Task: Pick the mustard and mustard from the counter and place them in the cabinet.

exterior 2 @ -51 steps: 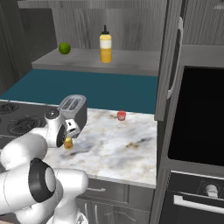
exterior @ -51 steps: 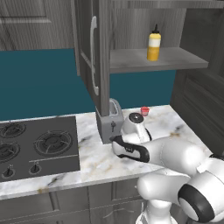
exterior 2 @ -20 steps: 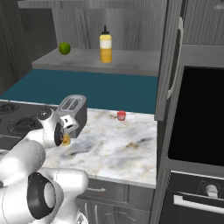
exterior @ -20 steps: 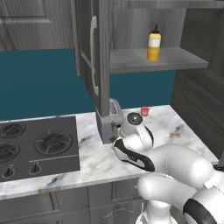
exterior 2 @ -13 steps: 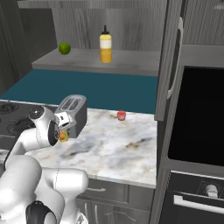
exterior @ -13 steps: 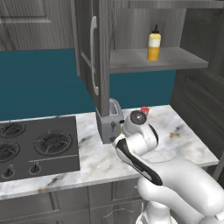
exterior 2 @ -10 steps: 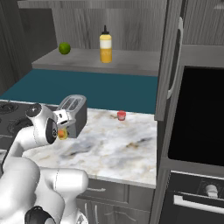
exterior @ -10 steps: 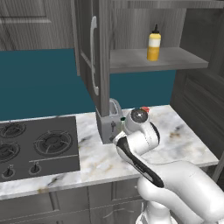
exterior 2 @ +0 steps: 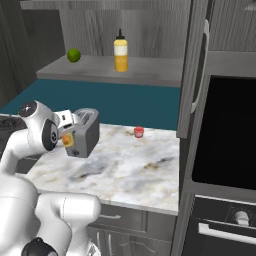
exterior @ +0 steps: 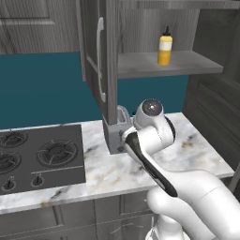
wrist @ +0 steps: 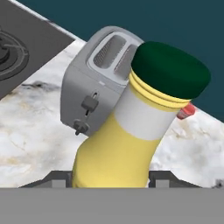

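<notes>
The small mustard (wrist: 131,140), a yellow bottle with a dark green cap, leans tilted between my fingers, and my gripper (wrist: 111,177) is shut on its lower body. From the right base view, this bottle (exterior 2: 68,142) and the gripper (exterior 2: 66,135) hang above the counter (exterior 2: 135,165) beside the toaster. The taller orange-yellow mustard (exterior: 164,45) (exterior 2: 120,51) stands upright on the shelf (exterior: 187,63) of the open cabinet. The marble counter (exterior: 192,150) lies below the shelf.
A grey toaster (exterior: 117,133) (exterior 2: 87,131) (wrist: 96,83) stands right beside the held bottle. A small red cup (exterior 2: 139,131) sits further back. The black hob (exterior: 37,154) lies left. The open cabinet door (exterior: 101,56) hangs over the toaster. A green fruit (exterior 2: 74,55) rests on the shelf.
The arm has raised the small mustard off the counter, up and toward the toaster. The tall bottle, the cup and the toaster have stayed put.
</notes>
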